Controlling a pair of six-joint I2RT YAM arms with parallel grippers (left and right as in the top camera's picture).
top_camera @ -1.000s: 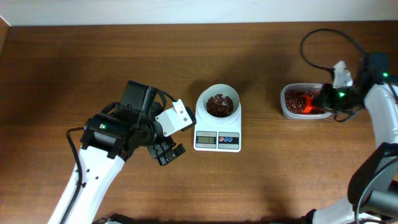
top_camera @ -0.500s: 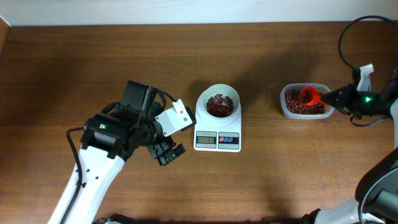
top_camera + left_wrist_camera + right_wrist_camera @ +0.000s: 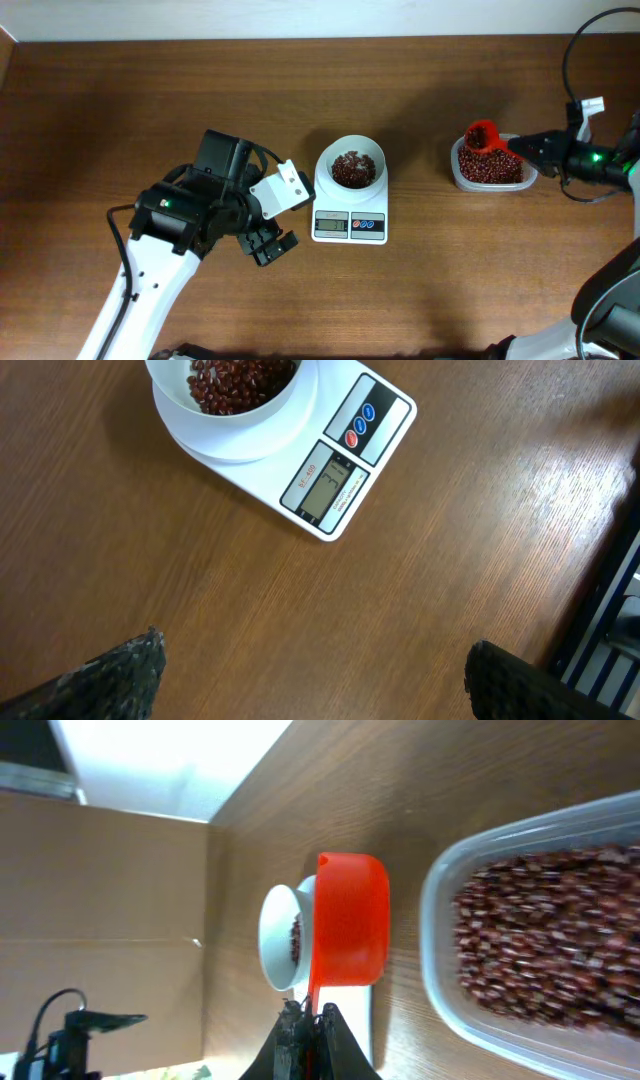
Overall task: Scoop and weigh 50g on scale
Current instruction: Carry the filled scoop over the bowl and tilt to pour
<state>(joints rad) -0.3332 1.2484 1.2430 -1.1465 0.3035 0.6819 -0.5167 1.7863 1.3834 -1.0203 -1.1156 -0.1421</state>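
Overhead view: the scale (image 3: 350, 205) is seen at the centre of the frame on the wooden surface (image 3: 150, 100), its display and buttons toward the lower edge. A white bowl (image 3: 327, 160) is set on its platform, and a small pile of dark red-brown beans (image 3: 352, 168) lies inside the bowl. More beans fill a clear tub (image 3: 456, 172) placed well apart to the right. A scoop (image 3: 482, 135) is held above the upper left corner of that tub by the right gripper (image 3: 518, 146), whose jaws are clamped on the handle; whether the scoop is loaded cannot be told. To the lower left of the scale, the left gripper (image 3: 268, 245) is poised well above the surface with its jaws spread wide. In the left wrist view its two dark fingertips (image 3: 110, 675) are seen at opposite bottom corners, with the scale toward the top.
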